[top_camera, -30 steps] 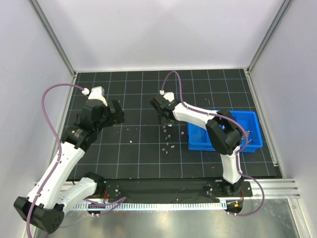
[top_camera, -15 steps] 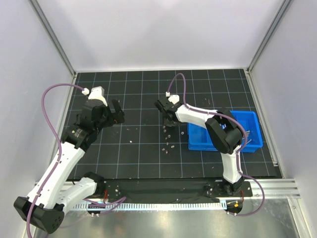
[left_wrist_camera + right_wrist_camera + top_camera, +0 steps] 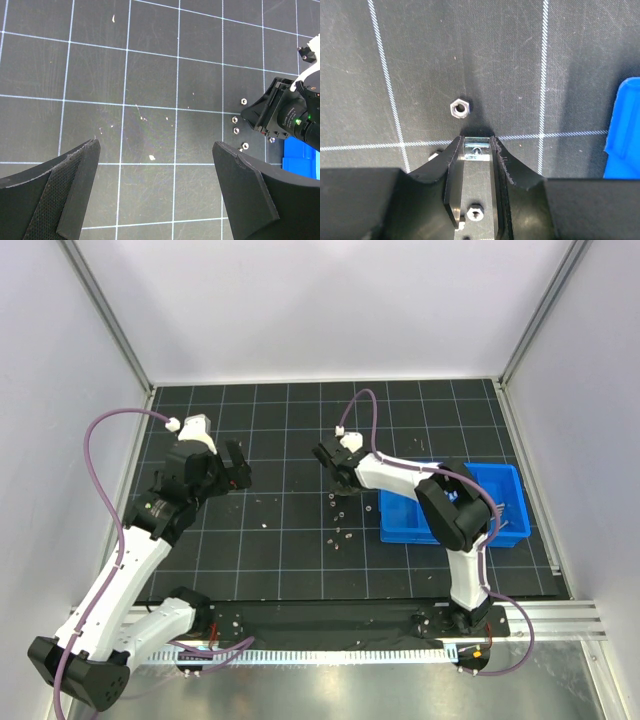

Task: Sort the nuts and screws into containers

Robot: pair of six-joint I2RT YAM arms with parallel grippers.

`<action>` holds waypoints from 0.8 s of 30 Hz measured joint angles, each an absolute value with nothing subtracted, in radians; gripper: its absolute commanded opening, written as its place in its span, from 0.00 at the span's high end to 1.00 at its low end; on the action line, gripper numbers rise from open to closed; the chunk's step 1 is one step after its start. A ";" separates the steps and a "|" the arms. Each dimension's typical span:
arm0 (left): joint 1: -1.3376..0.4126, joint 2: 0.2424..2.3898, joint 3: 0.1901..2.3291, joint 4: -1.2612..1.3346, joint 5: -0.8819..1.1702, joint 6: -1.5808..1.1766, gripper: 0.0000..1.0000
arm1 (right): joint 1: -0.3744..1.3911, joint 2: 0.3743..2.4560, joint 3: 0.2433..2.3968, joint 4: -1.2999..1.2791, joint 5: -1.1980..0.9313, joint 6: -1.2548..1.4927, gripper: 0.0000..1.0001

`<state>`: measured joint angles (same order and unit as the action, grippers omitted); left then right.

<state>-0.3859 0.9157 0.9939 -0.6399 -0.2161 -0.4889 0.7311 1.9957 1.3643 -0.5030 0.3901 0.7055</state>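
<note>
On the black gridded mat (image 3: 280,550) within white walls (image 3: 330,310), the right gripper (image 3: 477,142), just left of the blue tray (image 3: 400,532), pinches a square nut (image 3: 478,150); the left gripper (image 3: 155,145), well left of it, gapes empty.

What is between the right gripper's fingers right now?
A square nut fills the gap at the tips of the right gripper, touching both fingers. The right wrist view shows it.

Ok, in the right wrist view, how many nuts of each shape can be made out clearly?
hex nuts: 2 (the second is nearer the camera)
square nut: 1, at the right end effector fingertips
Total: 3
A sliver at the end effector's edge is too hidden to count.
</note>
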 measured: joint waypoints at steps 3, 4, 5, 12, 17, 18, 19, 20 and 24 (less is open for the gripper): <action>-0.386 0.916 0.994 -0.640 -0.216 -0.489 0.00 | 0.731 1.987 1.369 -0.531 0.390 0.693 0.89; -0.386 0.916 0.994 -0.640 -0.216 -0.489 0.00 | 0.731 1.977 1.374 -0.550 0.393 0.685 0.89; -0.386 0.916 0.994 -0.640 -0.216 -0.489 0.00 | 0.731 1.966 1.383 -0.571 0.397 0.677 0.89; -0.386 0.913 0.994 -0.640 -0.216 -0.488 0.00 | 0.685 1.721 1.483 -0.621 0.443 0.588 0.89; -0.386 0.913 0.994 -0.640 -0.216 -0.489 0.00 | 0.467 1.466 1.411 -0.586 0.459 0.570 0.89; -0.385 0.913 0.994 -0.640 -0.216 -0.489 0.00 | 0.406 1.420 1.370 -0.585 0.464 0.570 0.89; -0.385 0.913 0.994 -0.640 -0.216 -0.489 0.00 | 0.348 1.385 1.325 -0.584 0.473 0.570 0.89; -0.386 0.913 0.994 -0.640 -0.216 -0.489 0.00 | 0.286 1.353 1.269 -0.583 0.484 0.571 0.89; -0.385 0.913 0.994 -0.640 -0.216 -0.489 0.00 | 0.121 1.291 1.054 -0.607 0.470 0.572 0.89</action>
